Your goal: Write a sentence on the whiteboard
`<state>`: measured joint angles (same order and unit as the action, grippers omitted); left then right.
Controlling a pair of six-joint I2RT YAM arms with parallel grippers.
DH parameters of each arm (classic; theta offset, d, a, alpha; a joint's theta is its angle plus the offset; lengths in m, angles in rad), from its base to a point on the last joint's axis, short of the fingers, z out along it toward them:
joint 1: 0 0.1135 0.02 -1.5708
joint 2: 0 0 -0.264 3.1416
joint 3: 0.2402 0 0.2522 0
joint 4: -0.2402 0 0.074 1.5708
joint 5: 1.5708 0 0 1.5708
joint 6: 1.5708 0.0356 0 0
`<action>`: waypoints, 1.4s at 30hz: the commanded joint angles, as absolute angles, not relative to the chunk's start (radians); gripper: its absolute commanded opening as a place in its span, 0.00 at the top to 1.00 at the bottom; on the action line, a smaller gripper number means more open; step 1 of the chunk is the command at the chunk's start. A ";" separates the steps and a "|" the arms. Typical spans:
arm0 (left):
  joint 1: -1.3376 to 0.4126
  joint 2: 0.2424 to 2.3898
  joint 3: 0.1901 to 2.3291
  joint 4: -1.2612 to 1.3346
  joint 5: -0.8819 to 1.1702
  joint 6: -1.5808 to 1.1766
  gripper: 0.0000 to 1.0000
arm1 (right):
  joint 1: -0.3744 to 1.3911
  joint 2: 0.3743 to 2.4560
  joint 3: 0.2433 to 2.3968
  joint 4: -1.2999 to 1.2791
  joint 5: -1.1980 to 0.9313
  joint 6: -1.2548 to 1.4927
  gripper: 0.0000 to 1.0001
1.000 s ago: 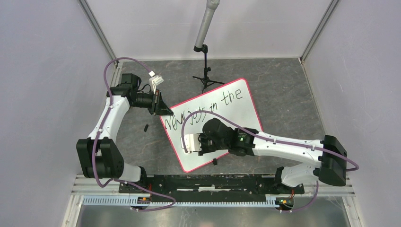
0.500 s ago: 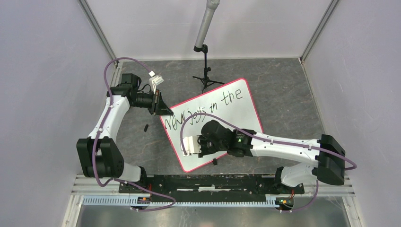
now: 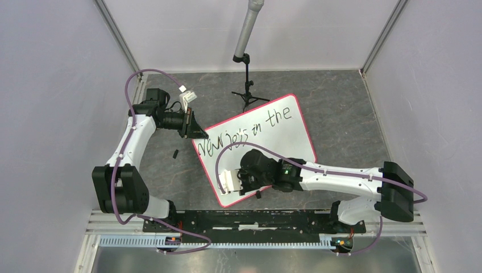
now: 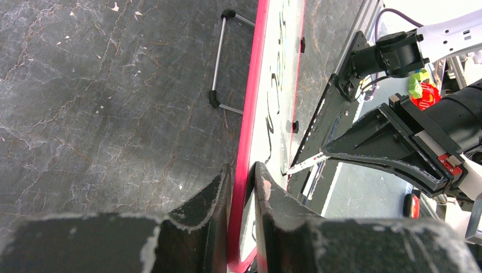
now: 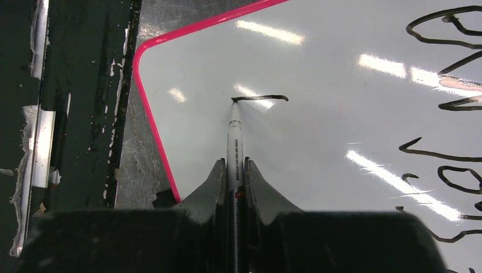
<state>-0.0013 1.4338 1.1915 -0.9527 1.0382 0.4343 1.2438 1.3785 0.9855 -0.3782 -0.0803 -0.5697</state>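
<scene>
Whiteboard [image 3: 290, 142] sits on the dark table [image 3: 347, 114], turned at an angle to the table edges. Sentence [image 3: 250, 129] runs in black across the upper part of the board. Left gripper [image 4: 243, 187] is at the board's far left corner, fingers narrow, one on each side of the pink rim and clamped on it. Right gripper [image 5: 234, 170] is over the board's near left corner, fingers closed tight on a marker [image 5: 234, 136]. The marker tip touches the white surface at the near end of a short black stroke [image 5: 261, 98]
</scene>
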 commanded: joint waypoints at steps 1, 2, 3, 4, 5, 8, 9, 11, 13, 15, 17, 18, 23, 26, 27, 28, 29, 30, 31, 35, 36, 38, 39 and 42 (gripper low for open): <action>-0.025 1.465 1.172 -0.921 0.945 0.428 0.97 | 1.237 1.386 1.039 -0.339 -0.006 -0.565 1.00; -0.025 1.465 1.172 -0.920 0.945 0.427 0.98 | 1.232 1.388 1.044 -0.337 0.015 -0.562 1.00; -0.025 1.465 1.173 -0.920 0.945 0.428 0.97 | 1.227 1.387 1.047 -0.333 0.025 -0.559 1.00; -0.025 1.466 1.173 -0.920 0.944 0.427 0.98 | 1.221 1.387 1.052 -0.330 0.032 -0.558 1.00; -0.025 1.464 1.173 -0.920 0.942 0.427 0.97 | 1.213 1.387 1.054 -0.329 0.034 -0.554 1.00; -0.025 1.465 1.173 -0.921 0.940 0.427 0.98 | 1.192 1.384 1.065 -0.329 0.023 -0.543 1.00; -0.025 1.464 1.173 -0.920 0.940 0.427 0.97 | 1.187 1.384 1.066 -0.331 0.021 -0.543 1.00; -0.025 1.465 1.173 -0.920 0.942 0.428 0.97 | 1.180 1.382 1.068 -0.336 0.022 -0.544 1.00; -0.025 1.467 1.173 -0.921 0.940 0.429 0.97 | 1.178 1.380 1.060 -0.347 0.019 -0.547 1.00; -0.025 1.467 1.173 -0.920 0.939 0.428 0.98 | 1.178 1.372 1.044 -0.357 0.017 -0.548 1.00; -0.025 1.465 1.174 -0.921 0.939 0.429 0.97 | 1.178 1.363 1.025 -0.367 0.004 -0.555 1.00; -0.025 1.465 1.175 -0.920 0.939 0.429 0.98 | 1.178 1.360 1.015 -0.373 0.003 -0.557 1.00; -0.025 1.467 1.175 -0.920 0.938 0.428 0.98 | 1.178 1.347 0.977 -0.408 -0.068 -0.567 1.00; -0.025 1.468 1.175 -0.921 0.938 0.427 0.97 | 1.185 1.347 0.969 -0.427 -0.112 -0.580 1.00; -0.025 1.467 1.175 -0.921 0.937 0.427 0.98 | 1.191 1.348 0.966 -0.430 -0.115 -0.583 1.00; -0.025 1.466 1.175 -0.920 0.937 0.428 0.98 | 1.193 1.351 0.966 -0.431 -0.120 -0.587 1.00; -0.025 1.467 1.175 -0.920 0.937 0.428 0.98 | 1.196 1.351 0.966 -0.432 -0.124 -0.589 1.00; -0.025 1.467 1.175 -0.921 0.936 0.428 0.98 | 1.198 1.352 0.968 -0.430 -0.124 -0.590 1.00; -0.025 1.467 1.175 -0.921 0.936 0.428 0.98 | 1.198 1.352 0.973 -0.426 -0.123 -0.589 1.00; -0.025 1.466 1.175 -0.920 0.936 0.426 0.97 | 1.197 1.356 1.003 -0.406 -0.077 -0.586 1.00; -0.024 1.466 1.175 -0.921 0.936 0.426 0.98 | 1.195 1.359 1.011 -0.399 -0.060 -0.585 1.00; -0.025 1.465 1.175 -0.921 0.936 0.426 0.98 | 1.190 1.361 1.029 -0.389 -0.043 -0.578 1.00; -0.025 1.466 1.175 -0.920 0.936 0.425 0.98 | 1.186 1.361 1.039 -0.384 -0.042 -0.572 1.00; -0.025 1.463 1.175 -0.920 0.935 0.425 0.97 | 1.173 1.364 1.057 -0.374 -0.024 -0.563 1.00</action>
<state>-0.0013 1.4395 1.1915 -0.9470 1.0382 0.4343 1.1942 1.3571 0.9955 -0.4133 -0.0902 -0.5735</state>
